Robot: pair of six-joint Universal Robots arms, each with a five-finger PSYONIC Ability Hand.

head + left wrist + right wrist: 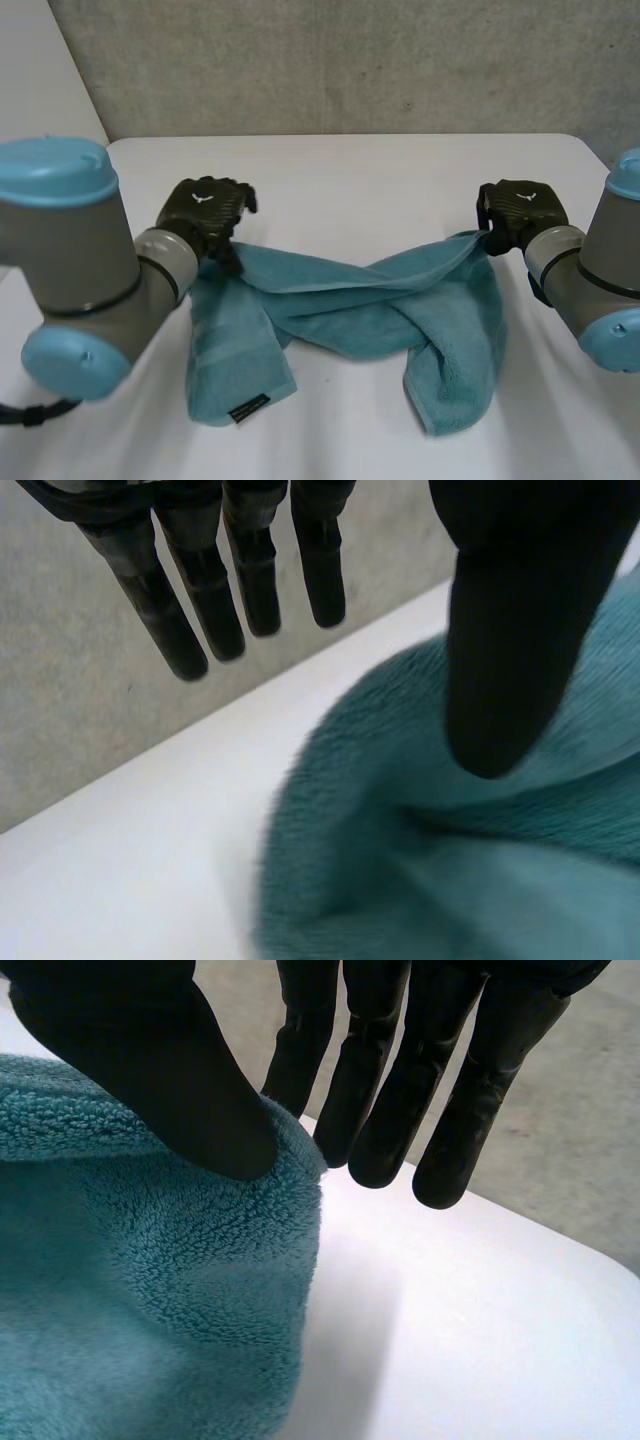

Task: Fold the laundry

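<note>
Laundry for us means one teal towel [340, 310], lying twisted across the middle of the white surface [380, 170]. Two lobes sag toward the near edge and a rolled crossing runs between them. A small dark tag [248, 408] shows at the bottom of the left lobe.

Our right robot hand [515, 212] has the towel's far right corner. In its wrist view the thumb [150, 1060] bears down on the cloth edge against the straight fingers [380, 1090] behind it, which we read as a pinch. The cloth narrows to a point and rises to that hand, which fits a corner being held.

Our left robot hand [205, 212] sits at the far left corner. Its fingers [170, 630] are straight and spread, well clear of the cloth, and only the thumb [510, 630] lies over the pile. We judge that this hand grips nothing.

The two hands sit wide apart at opposite ends, probably so the towel can be stretched flat. The twist has to come out before any fold is made, so we judge the task to be at an early stage. The left hand will most likely need to close on its corner first. The risk is that pulling from one side only drags the whole bundle along.
</note>
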